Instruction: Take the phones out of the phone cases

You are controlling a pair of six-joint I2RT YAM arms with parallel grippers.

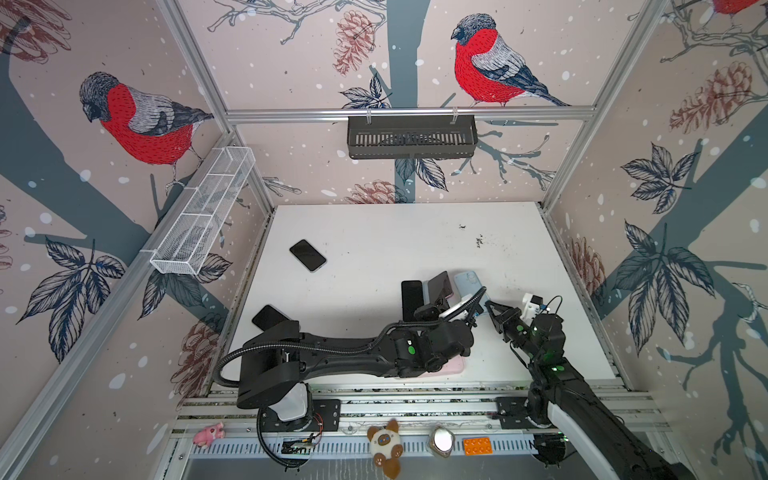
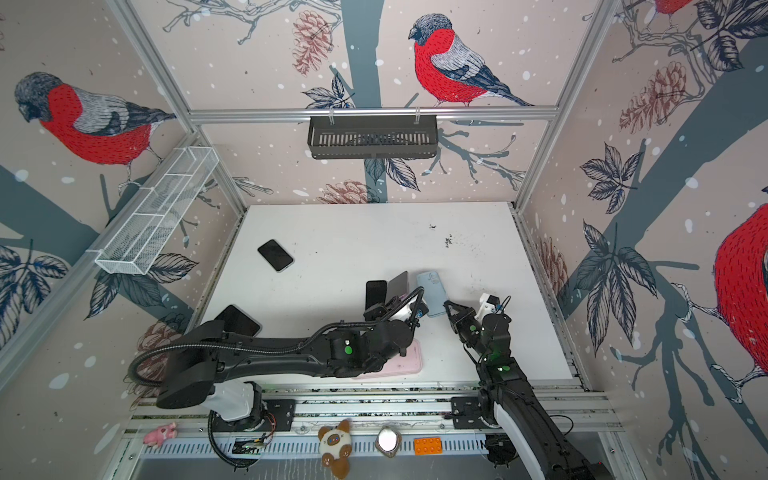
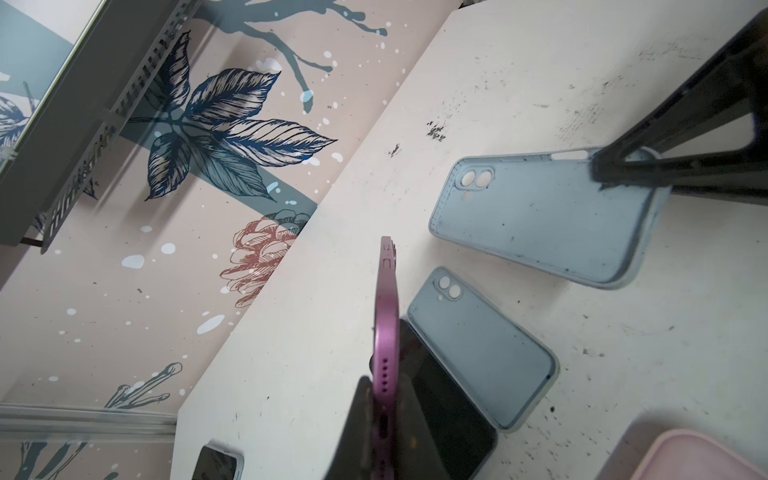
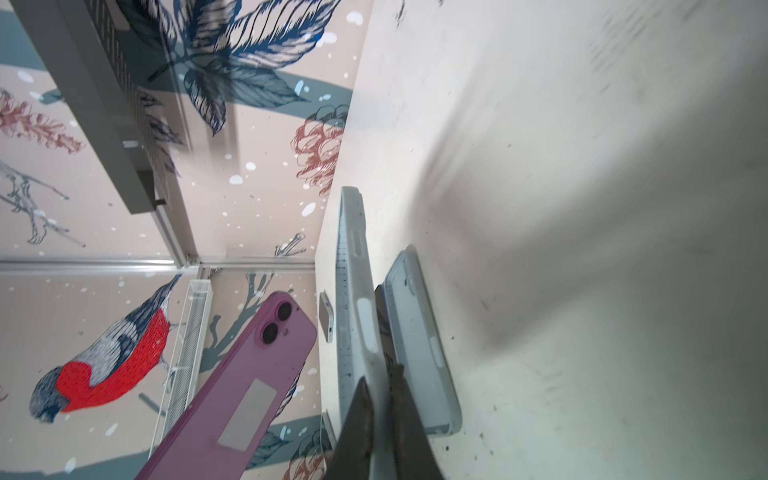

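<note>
My left gripper is shut on the bottom end of a purple phone, which it holds raised and edge-on above the table. From the right wrist I see the phone's back with its two lenses. The empty light blue phone case hangs apart from the phone, and my right gripper is shut on its side wall. In both top views the phone and case are held side by side, the phone in the left gripper and the case in the right gripper.
A second light blue case lies on the table beside a black phone. A pink case lies under the left arm. Other dark phones lie at the left. A white wire basket and a black basket hang on the walls.
</note>
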